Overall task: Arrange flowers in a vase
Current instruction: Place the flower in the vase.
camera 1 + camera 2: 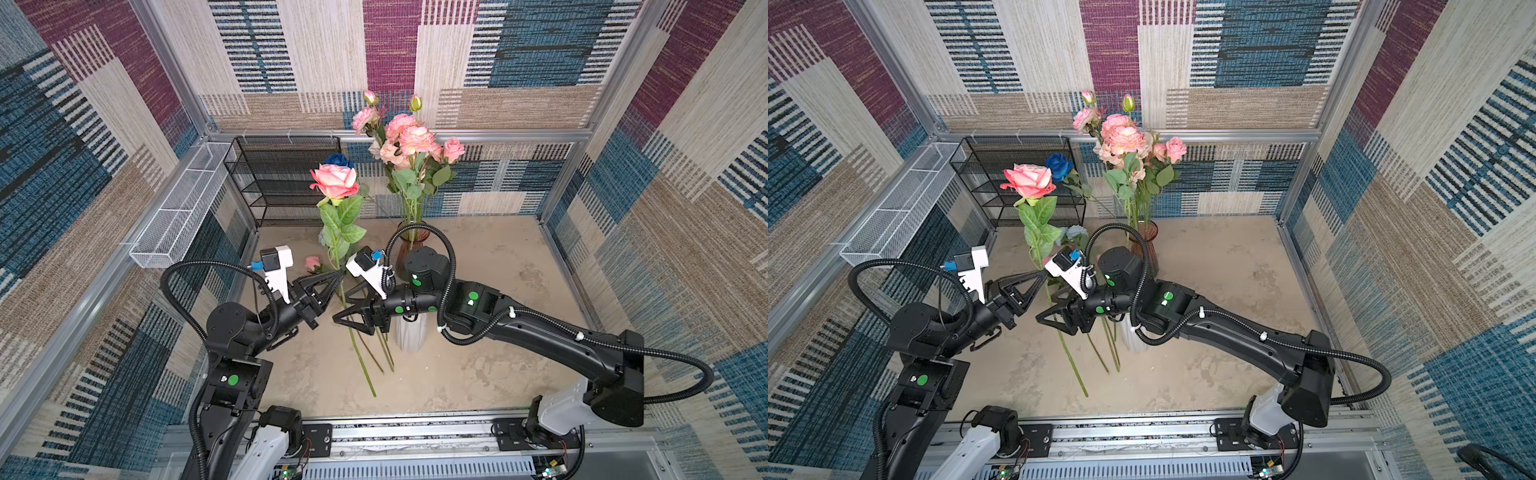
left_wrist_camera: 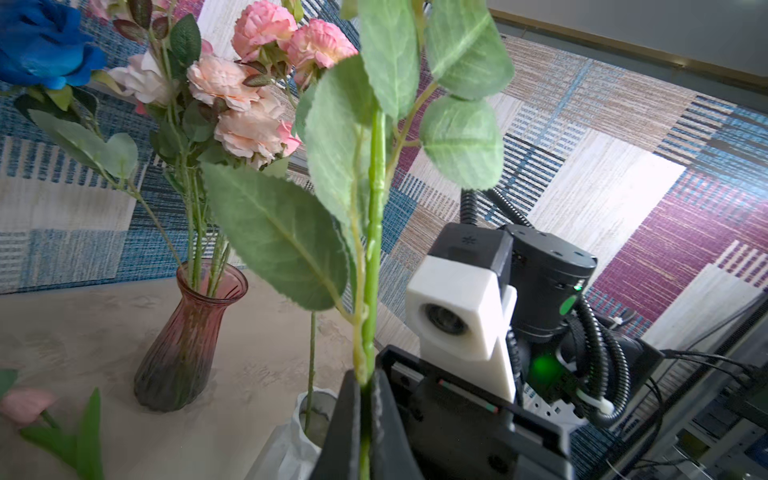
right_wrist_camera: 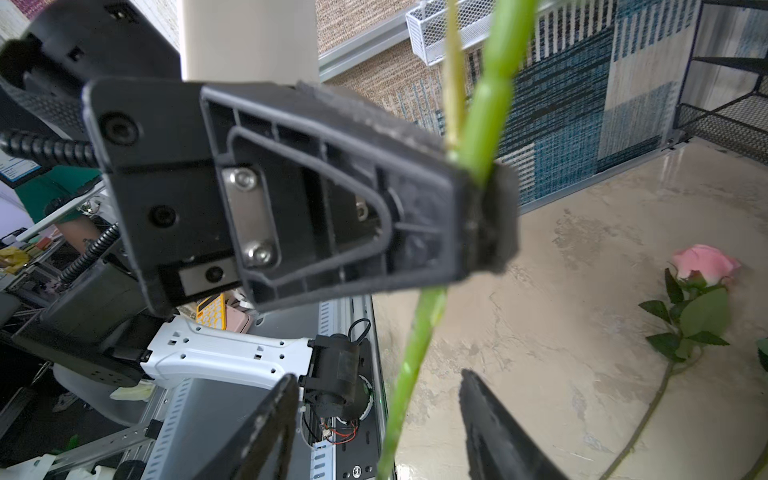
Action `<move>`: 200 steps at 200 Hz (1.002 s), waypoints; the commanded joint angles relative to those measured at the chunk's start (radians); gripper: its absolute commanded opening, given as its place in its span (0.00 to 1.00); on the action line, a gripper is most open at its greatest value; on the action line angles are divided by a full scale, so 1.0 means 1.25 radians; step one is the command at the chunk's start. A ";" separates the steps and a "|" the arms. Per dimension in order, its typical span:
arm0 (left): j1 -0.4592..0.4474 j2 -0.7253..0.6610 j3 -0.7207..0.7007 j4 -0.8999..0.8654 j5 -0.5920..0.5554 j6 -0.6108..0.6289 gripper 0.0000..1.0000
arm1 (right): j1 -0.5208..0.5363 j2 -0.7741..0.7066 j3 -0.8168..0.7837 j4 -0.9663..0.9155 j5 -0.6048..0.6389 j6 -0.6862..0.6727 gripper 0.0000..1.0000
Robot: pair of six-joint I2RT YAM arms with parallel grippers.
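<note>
Far vase [image 1: 402, 262] behind near vase [image 1: 411, 336]; rack [image 1: 286, 178] back-left; tulip [image 1: 312, 262] on table [image 1: 498, 332], left.

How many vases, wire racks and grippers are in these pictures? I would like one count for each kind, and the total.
Vases: 2 (pink glass vase, white vase)
Wire racks: 2 (black shelf, white basket)
Grippers: 2 (left gripper, shut on the pink rose; right gripper, open)
Total: 6

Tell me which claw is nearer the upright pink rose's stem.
Left. The left claw is shut on the stem; the right claw sits lower, jaws open around it without touching.
</note>
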 commanded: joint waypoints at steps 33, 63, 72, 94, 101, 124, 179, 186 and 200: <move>0.000 0.006 0.013 0.028 -0.010 -0.021 0.30 | 0.001 -0.060 -0.035 0.047 0.046 0.004 0.07; 0.000 0.013 0.016 -0.001 -0.062 -0.008 0.73 | 0.001 -0.151 -0.087 0.038 0.143 -0.011 0.00; 0.000 0.016 0.019 -0.022 -0.085 0.001 0.96 | 0.001 -0.183 -0.103 0.035 0.178 -0.016 0.00; 0.000 0.029 0.020 -0.055 -0.135 0.024 0.99 | 0.001 -0.262 -0.129 0.019 0.310 -0.050 0.00; 0.000 0.034 0.019 -0.067 -0.152 0.029 0.99 | 0.001 -0.282 -0.133 0.015 0.360 -0.063 0.00; 0.000 0.053 -0.002 -0.104 -0.214 0.036 0.99 | 0.001 -0.326 -0.129 0.015 0.492 -0.120 0.00; 0.000 0.068 -0.072 -0.121 -0.267 0.018 1.00 | -0.014 -0.354 -0.106 0.092 0.640 -0.235 0.00; 0.000 0.069 -0.076 -0.121 -0.267 0.015 1.00 | -0.021 -0.351 -0.104 0.099 0.644 -0.243 0.00; 0.001 0.069 -0.085 -0.118 -0.266 0.009 1.00 | -0.048 -0.343 -0.110 0.116 0.629 -0.248 0.00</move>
